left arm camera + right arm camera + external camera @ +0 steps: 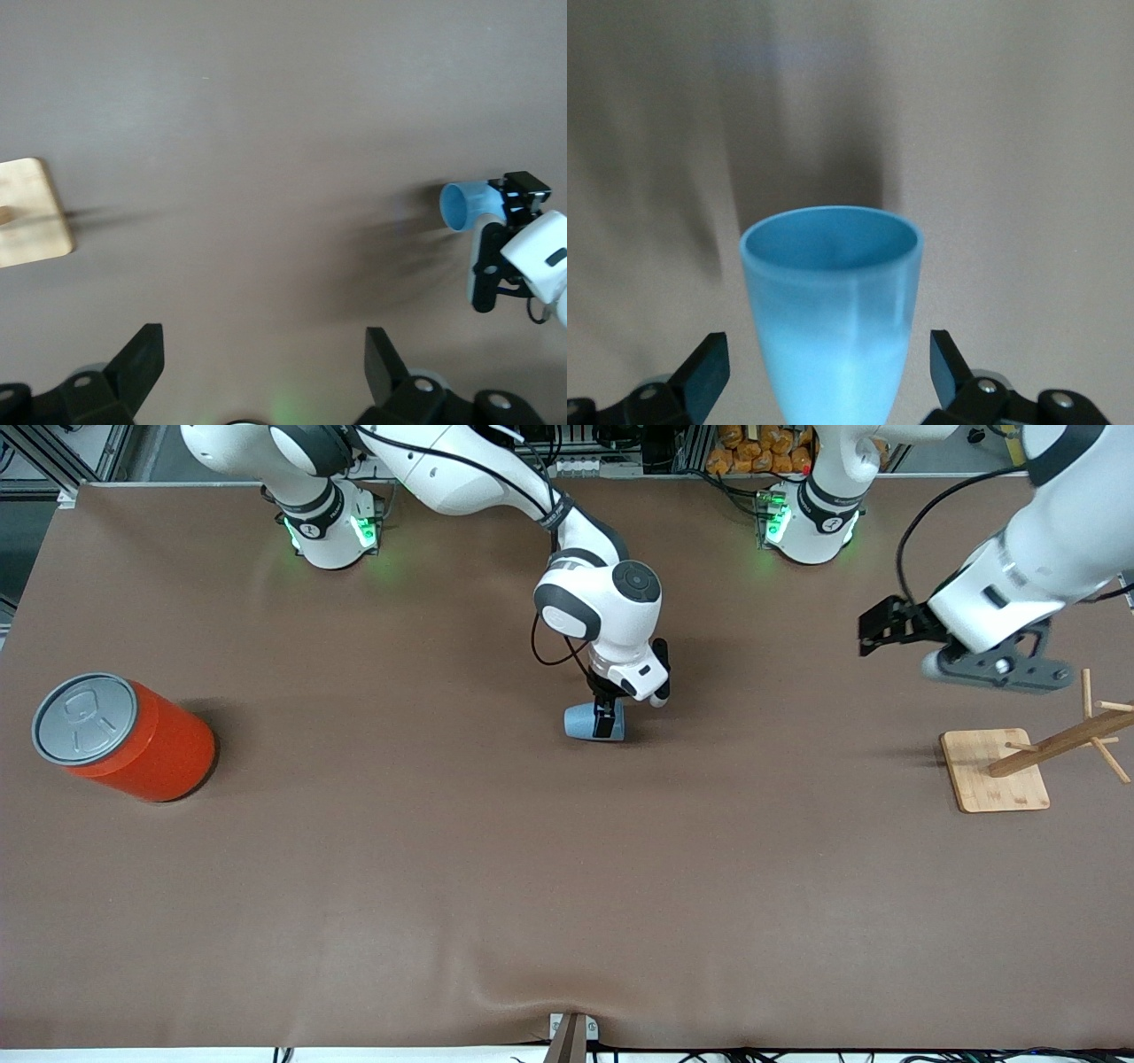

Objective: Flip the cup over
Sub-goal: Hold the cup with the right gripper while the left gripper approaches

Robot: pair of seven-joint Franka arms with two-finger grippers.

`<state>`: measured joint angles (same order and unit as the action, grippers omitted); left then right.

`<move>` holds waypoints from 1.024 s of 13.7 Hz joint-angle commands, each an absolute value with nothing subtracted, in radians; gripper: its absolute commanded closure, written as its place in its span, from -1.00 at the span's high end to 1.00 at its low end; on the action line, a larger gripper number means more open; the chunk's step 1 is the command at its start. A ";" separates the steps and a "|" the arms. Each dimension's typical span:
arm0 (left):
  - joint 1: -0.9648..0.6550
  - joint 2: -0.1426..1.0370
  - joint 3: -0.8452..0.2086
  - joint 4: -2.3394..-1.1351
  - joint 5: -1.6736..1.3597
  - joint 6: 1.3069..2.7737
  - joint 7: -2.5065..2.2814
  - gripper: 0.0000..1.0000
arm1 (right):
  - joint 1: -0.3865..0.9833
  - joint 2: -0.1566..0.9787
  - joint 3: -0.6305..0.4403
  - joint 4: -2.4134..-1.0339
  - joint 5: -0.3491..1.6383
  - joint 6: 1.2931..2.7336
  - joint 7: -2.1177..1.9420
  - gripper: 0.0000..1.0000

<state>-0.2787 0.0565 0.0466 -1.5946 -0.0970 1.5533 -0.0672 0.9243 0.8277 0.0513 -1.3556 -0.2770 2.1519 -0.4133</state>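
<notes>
cup (pixel 831 310) on its side between open right hand (pixel 830 372) fingers

We count one light blue cup (pixel 585 722), just the one, and one orange-red can (pixel 128 737). One wooden rack (pixel 1032 757) on its square base makes a single stand. We see two arms, so two grippers: the left gripper (pixel 886 631) and the right gripper (pixel 606 719). One brown table (pixel 443 886).
</notes>
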 commanded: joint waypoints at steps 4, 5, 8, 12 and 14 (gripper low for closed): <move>-0.316 0.156 0.043 -1.577 -0.219 1.608 -0.074 1.00 | 0.917 0.841 0.060 -1.330 -0.304 2.152 -0.391 1.00; -0.316 0.176 0.043 -1.578 -0.244 1.623 -0.074 1.00 | 0.916 0.841 0.060 -1.328 -0.304 2.152 -0.390 1.00; -0.287 0.271 0.044 -1.577 -0.319 1.667 -0.032 1.00 | 0.911 0.835 0.061 -1.328 -0.302 2.149 -0.391 1.00; -0.244 0.399 0.046 -1.586 -0.490 1.762 0.153 1.00 | 0.899 0.801 0.061 -1.327 -0.292 2.135 -0.402 1.00; -0.229 0.468 0.046 -1.595 -0.616 1.795 0.214 1.00 | 0.858 0.767 0.069 -1.327 -0.287 2.125 -0.405 1.00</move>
